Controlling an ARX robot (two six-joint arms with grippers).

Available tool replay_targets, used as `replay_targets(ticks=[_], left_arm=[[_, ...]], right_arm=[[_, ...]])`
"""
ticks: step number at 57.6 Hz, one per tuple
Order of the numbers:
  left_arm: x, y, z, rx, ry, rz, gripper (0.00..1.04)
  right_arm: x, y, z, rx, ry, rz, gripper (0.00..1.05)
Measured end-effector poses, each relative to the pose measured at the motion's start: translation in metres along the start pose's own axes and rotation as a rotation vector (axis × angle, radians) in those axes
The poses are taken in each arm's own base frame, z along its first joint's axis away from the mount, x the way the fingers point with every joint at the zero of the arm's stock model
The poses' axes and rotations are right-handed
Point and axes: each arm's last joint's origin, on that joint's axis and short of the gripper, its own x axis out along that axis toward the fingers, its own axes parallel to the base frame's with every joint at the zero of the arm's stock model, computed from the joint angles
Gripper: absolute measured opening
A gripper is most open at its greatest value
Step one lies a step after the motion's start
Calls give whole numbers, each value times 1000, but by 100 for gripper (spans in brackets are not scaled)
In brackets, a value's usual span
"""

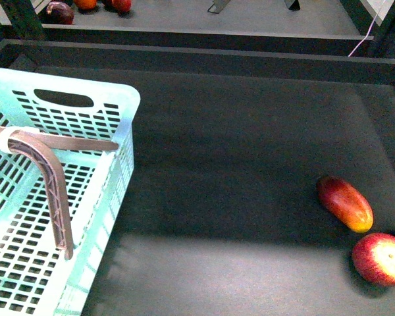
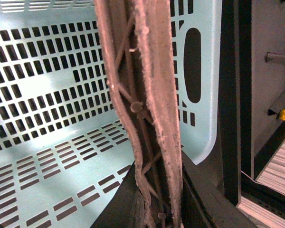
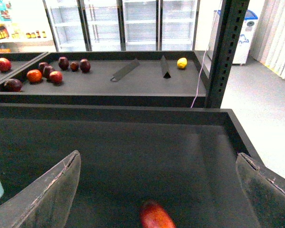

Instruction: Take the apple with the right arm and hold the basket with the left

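Filling the lower left of the front view, the large pale mint-blue rectangular plastic basket [image 1: 118,97] with slotted walls sits on the dark matte tray [image 1: 237,164]. It looks light and empty, and its thin walls are likely to flex. The stiffer place to take it is the brown latticed hoop handle [image 1: 52,191] arcing over it near the left edge.

Much smaller, the round red apple with a pale yellowish patch [image 1: 380,258] lies at the lower right of the front view. It is well apart from the basket and just beside an elongated red-and-yellow oval fruit [image 1: 344,203] up and to its left. The apple should be firm and smooth-skinned, a little slippery, apt to roll, and easy to bruise under a hard squeeze. A hold across its widest part seems best.

At the bottom centre of the left wrist view, the left gripper [image 2: 159,209] has its dark fingers [image 2: 118,206] pressed against either side of the handle, pinching it. The right gripper [image 3: 156,190] is spread wide, its fingers [image 3: 52,190] at the lower corners of its wrist view, holding and touching nothing. Only the oval fruit shows between them there; the apple is out of that frame.
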Motion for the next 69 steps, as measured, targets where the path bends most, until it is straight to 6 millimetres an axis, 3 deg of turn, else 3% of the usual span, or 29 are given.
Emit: replay_targets(ticks=[16, 34, 50, 69], left_arm=[[-43, -49, -29, 132, 59, -147, 11], [-79, -96, -98, 295, 251, -290, 10], [-92, -112, -134, 360, 354, -372, 10], [-98, -119, -139, 373, 369, -405, 10]], right_arm=[[0, 0, 0, 0, 0, 0, 96], [0, 0, 0, 0, 0, 0, 96], [0, 0, 0, 0, 0, 0, 96], [0, 0, 0, 0, 0, 0, 96]])
